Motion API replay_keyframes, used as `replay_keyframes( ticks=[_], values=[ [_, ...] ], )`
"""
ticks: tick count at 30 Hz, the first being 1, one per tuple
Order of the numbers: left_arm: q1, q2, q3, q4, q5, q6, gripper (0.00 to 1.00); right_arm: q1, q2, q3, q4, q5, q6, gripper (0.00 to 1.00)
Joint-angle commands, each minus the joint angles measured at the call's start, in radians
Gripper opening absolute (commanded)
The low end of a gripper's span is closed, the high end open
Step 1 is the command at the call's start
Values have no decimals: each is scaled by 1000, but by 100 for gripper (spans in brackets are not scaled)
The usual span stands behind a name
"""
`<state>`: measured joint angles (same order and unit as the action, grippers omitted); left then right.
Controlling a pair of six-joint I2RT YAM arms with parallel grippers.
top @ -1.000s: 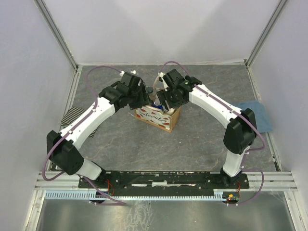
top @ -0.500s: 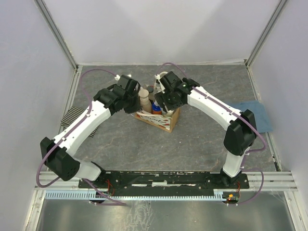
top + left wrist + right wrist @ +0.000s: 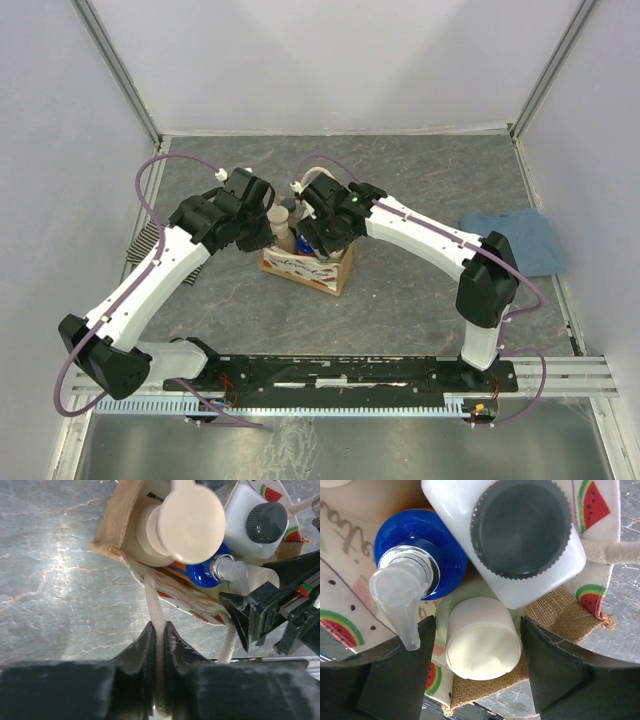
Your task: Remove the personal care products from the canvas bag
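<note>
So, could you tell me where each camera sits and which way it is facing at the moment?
Top external: fixed above and behind the arm bases, looking down on the table; left arm and right arm show, meeting at the canvas bag.
Left wrist: looks down past the left gripper, shut on the bag's cream handle.
Right wrist: looks straight into the bag; the right gripper open astride a cream cap.
Both wrist views share the black-capped white bottle.

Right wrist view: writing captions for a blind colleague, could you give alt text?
The open right gripper straddles a cream-capped bottle standing in the canvas bag, one finger each side. Beside it sit a blue pump bottle and a white bottle with black cap.
</note>
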<state>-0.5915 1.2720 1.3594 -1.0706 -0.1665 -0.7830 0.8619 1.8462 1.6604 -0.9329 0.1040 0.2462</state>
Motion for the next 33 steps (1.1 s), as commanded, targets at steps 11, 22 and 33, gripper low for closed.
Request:
replay_keyframes(
  ticks=[11, 22, 33],
  values=[
    [2, -44, -58, 118, 0, -30, 50, 3, -79, -17, 0, 19, 38, 59],
    [3, -68, -96, 138, 5, -39, 50, 2, -97, 49, -37, 4, 33, 22],
    [2, -72, -126, 156, 21, -47, 49, 3, -90, 293, -145, 24, 13, 20]
  ],
)
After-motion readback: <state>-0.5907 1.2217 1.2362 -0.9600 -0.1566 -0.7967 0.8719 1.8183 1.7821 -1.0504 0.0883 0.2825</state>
